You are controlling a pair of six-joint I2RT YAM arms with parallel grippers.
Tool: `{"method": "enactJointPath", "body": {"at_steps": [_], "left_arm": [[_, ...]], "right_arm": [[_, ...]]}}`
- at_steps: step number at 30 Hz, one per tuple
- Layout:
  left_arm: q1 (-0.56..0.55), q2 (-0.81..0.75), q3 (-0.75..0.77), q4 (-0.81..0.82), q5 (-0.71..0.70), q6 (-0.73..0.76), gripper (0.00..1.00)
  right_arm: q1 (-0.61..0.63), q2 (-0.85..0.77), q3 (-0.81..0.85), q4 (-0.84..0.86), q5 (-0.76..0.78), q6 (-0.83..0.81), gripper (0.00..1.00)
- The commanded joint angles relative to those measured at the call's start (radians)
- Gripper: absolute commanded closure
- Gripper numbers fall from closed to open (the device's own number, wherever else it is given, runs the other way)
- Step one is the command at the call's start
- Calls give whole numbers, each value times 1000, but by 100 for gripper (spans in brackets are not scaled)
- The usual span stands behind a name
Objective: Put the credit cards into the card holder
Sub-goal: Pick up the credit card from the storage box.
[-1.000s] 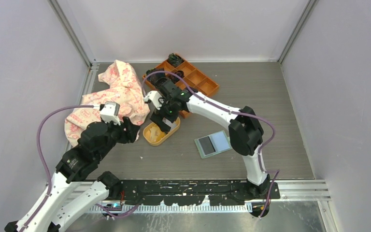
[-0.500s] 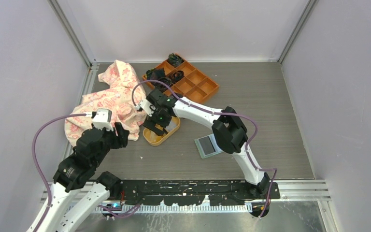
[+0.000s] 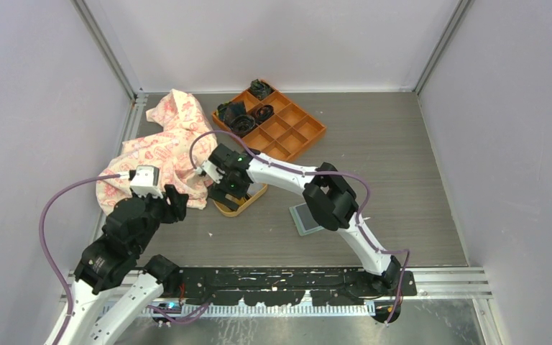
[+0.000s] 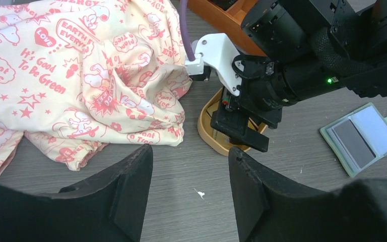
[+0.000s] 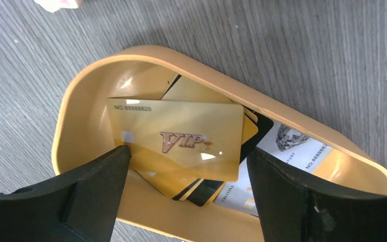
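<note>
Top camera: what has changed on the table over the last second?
The right gripper swung left and nearer along the yellow dish, jaws open over the cards, gripping nothing. The left gripper, also open, drew back towards its base. The card holder, cloth, orange tray and dish stayed put.

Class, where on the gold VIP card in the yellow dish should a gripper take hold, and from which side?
Probably its two short edges, from straight above: the gold VIP card lies flat, topmost in the yellow dish, and the open right gripper spans its length.
</note>
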Motion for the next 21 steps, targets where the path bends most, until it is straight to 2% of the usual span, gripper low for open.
{"method": "enactJointPath", "body": {"at_steps": [1,13,21], "left_arm": [[6,-4,-2,34,-11,17,43],[7,4,-2,33,-8,17,43],[8,4,-2,33,-8,15,43]], "right_arm": [[8,28,37,9,16,26,13],[-16,-16,49,-10,-15,44,50],[-81,-57,58,-28,-144,89,74]]}}
